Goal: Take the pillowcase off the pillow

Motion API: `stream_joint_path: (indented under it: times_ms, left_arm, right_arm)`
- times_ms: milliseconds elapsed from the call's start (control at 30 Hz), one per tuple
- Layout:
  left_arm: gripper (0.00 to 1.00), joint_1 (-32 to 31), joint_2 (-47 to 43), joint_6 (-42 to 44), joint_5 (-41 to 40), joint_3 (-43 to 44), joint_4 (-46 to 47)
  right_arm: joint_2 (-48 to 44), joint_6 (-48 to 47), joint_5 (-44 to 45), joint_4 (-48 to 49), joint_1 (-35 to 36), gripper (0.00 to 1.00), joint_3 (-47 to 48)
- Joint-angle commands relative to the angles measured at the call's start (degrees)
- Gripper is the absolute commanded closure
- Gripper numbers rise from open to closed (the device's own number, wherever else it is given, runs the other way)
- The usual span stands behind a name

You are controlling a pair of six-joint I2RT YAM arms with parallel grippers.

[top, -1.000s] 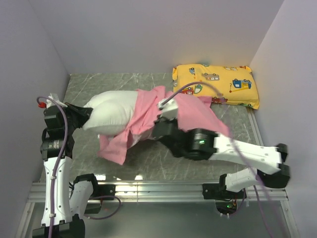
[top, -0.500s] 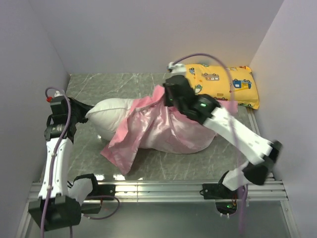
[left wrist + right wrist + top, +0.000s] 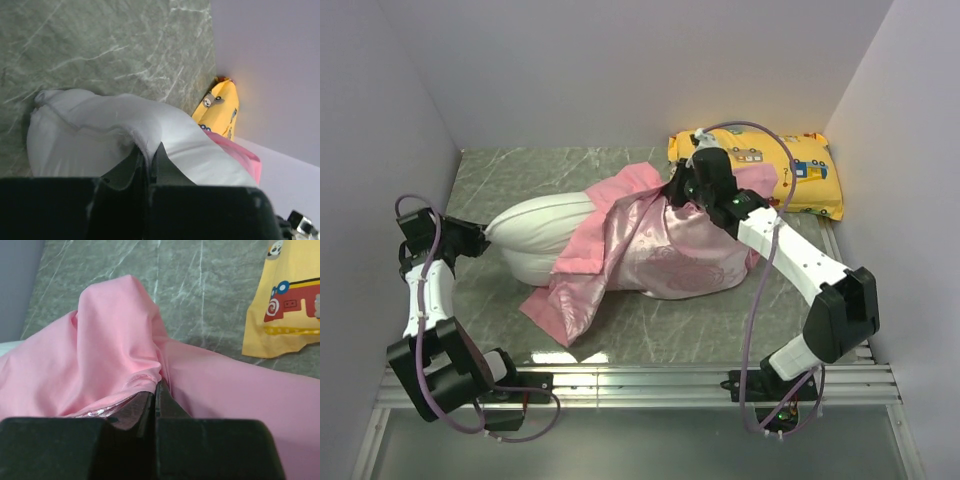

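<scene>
The white pillow (image 3: 545, 235) lies across the middle of the table, its left half bare; it also shows in the left wrist view (image 3: 100, 135). The pink satin pillowcase (image 3: 670, 255) covers its right half, with matte folds turned back; it also fills the right wrist view (image 3: 115, 350). My left gripper (image 3: 480, 237) is shut on the pillow's left end, pinching a fold of white fabric (image 3: 148, 150). My right gripper (image 3: 672, 192) is shut on the pillowcase's far edge (image 3: 157, 382), holding it up near the back.
A yellow vehicle-print pillow (image 3: 790, 170) lies at the back right, right behind my right gripper; it also shows in the right wrist view (image 3: 290, 300). White walls close the table at left, back and right. A metal rail (image 3: 640, 380) runs along the near edge.
My right gripper has carried the pillowcase's edge from the table's middle back and to the right. The cover has spread over the pillow's right half. My left gripper has stayed on the pillow's left end.
</scene>
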Motion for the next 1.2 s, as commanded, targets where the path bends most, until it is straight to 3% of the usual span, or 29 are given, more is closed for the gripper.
stream_joint_path:
  times_ms: [0,33,100,133,200,233,333,467,500,567,733,1067,1133,1167]
  left_arm:
    - [1.0,4.26,0.93,3.22,-7.42,-3.42,12.19]
    - [0.98,3.21,0.22,3.3,-7.67,-3.69,13.0]
    - [0.86,-0.57,-1.62,5.74,-8.64,-2.22,13.89]
    - [0.69,-1.63,-2.06,6.89,-8.73,-1.33,13.28]
    - [0.52,-4.09,-3.55,9.87,-9.34,1.21,12.31]
    - [0.36,-4.71,-4.26,10.76,-10.22,2.01,10.74]
    - [0.22,-7.43,-7.16,14.54,-12.68,4.91,7.14]
    - [0.15,-12.87,-11.9,17.53,-19.0,6.94,1.95]
    - [0.08,-13.76,-12.78,17.97,-22.15,6.85,0.89]
    - [0.03,-15.95,-15.24,18.85,-23.32,4.93,0.62]
    - [0.02,-22.37,-14.64,17.89,-23.14,-0.87,2.54]
    - [0.01,-28.44,0.28,8.6,-19.45,-5.1,14.84]
    - [0.18,-28.44,2.23,6.47,-18.93,-5.54,17.56]
    - [0.37,-28.44,4.33,4.81,-19.1,-5.28,17.67]
  right_arm:
    - [3.6,-3.91,6.63,-9.47,-4.96,1.0,0.26]
    - [4.83,-4.09,7.07,-9.99,-4.17,1.0,1.14]
    - [8.7,-4.44,7.94,-10.08,-2.59,1.0,2.99]
    - [10.1,-4.44,7.77,-10.0,-2.23,1.0,3.52]
    - [14.15,-4.44,7.25,-9.56,-1.53,1.0,4.75]
    - [15.38,-4.27,7.33,-9.47,-1.35,1.0,5.19]
    - [19.86,-4.18,7.07,-9.29,-0.74,1.0,6.69]
    - [21.72,-3.74,6.89,-8.94,-0.12,1.0,7.83]
    - [21.89,-3.56,6.98,-8.86,-0.03,1.0,7.92]
    - [22.51,-3.65,6.63,-9.03,0.14,1.0,8.71]
    - [23.03,-4.0,6.9,-9.21,1.46,1.0,10.29]
    - [23.48,-4.97,7.25,-10.17,3.74,1.0,13.19]
    - [23.13,-5.49,7.68,-10.26,4.53,1.0,13.28]
    - [23.04,-5.76,8.12,-10.78,4.71,1.0,13.89]
